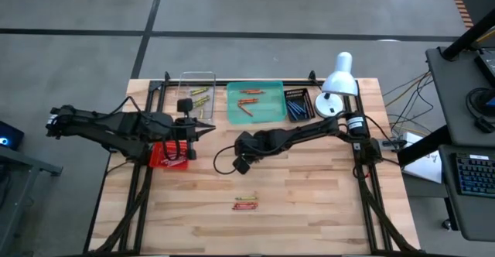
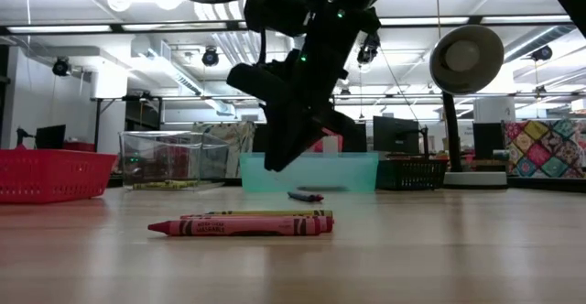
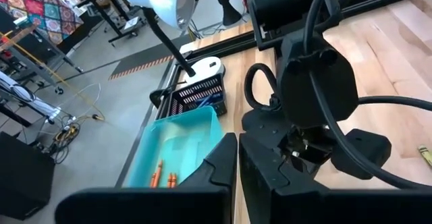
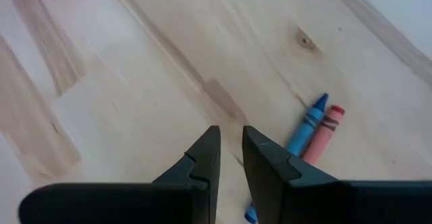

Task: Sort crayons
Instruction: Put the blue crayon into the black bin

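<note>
Two crayons, one blue (image 4: 305, 124) and one red (image 4: 325, 133), lie side by side on the wooden table under my right gripper (image 4: 229, 137). That gripper hovers above the table's middle (image 1: 236, 145), empty, its fingers a narrow gap apart and just beside the pair. The blue one also shows in the low view (image 2: 303, 195). Two red crayons (image 2: 240, 227) and a yellow-green one (image 2: 265, 213) lie together nearer the front edge (image 1: 246, 203). My left gripper (image 3: 237, 150) is shut and empty by the red mesh basket (image 1: 167, 155).
Along the far edge stand a clear box (image 1: 198, 91) with yellow-green crayons, a teal tray (image 1: 267, 87) with orange crayons and a black basket (image 1: 299, 104) with blue ones. A white lamp (image 1: 338, 82) stands at the far right. Bare table lies to the front.
</note>
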You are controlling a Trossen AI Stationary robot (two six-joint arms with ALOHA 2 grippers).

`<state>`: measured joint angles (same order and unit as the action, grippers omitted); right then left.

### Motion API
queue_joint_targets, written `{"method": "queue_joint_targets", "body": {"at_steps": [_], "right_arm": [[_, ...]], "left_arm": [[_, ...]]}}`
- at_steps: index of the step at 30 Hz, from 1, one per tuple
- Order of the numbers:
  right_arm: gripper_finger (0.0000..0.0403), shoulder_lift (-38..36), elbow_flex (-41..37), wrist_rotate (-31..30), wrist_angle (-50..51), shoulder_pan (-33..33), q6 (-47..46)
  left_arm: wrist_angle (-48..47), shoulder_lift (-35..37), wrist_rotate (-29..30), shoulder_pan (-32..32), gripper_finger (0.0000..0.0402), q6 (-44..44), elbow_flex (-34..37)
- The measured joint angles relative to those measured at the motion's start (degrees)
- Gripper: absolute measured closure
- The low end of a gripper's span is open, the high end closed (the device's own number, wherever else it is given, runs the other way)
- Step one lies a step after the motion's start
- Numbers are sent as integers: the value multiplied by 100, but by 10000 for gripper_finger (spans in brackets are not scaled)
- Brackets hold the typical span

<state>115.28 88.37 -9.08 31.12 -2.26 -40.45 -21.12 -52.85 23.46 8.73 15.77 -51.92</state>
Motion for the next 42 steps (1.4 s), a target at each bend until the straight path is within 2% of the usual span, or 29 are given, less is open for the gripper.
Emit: {"method": "queue_joint_targets", "body": {"at_steps": [10,14,20,25,35,42], "right_arm": [[349,-7,29,-179,319,50,64],[349,0,7,-451,557,83,75],[349,4,-30,-453,491,92,510],[346,4,-30,-444,458,116,379],[267,7,-39,-451,452,186,-35],[251,9,-48,-568,432,192,-106]], "left_arm": [[-11,-181,0,0,402,2,0],[-14,-274,0,0,402,2,0],[-15,-365,0,0,402,2,0],[-15,-411,0,0,402,2,0],[-18,-408,0,0,402,0,0],[-48,-408,0,0,402,-2,0]]}}
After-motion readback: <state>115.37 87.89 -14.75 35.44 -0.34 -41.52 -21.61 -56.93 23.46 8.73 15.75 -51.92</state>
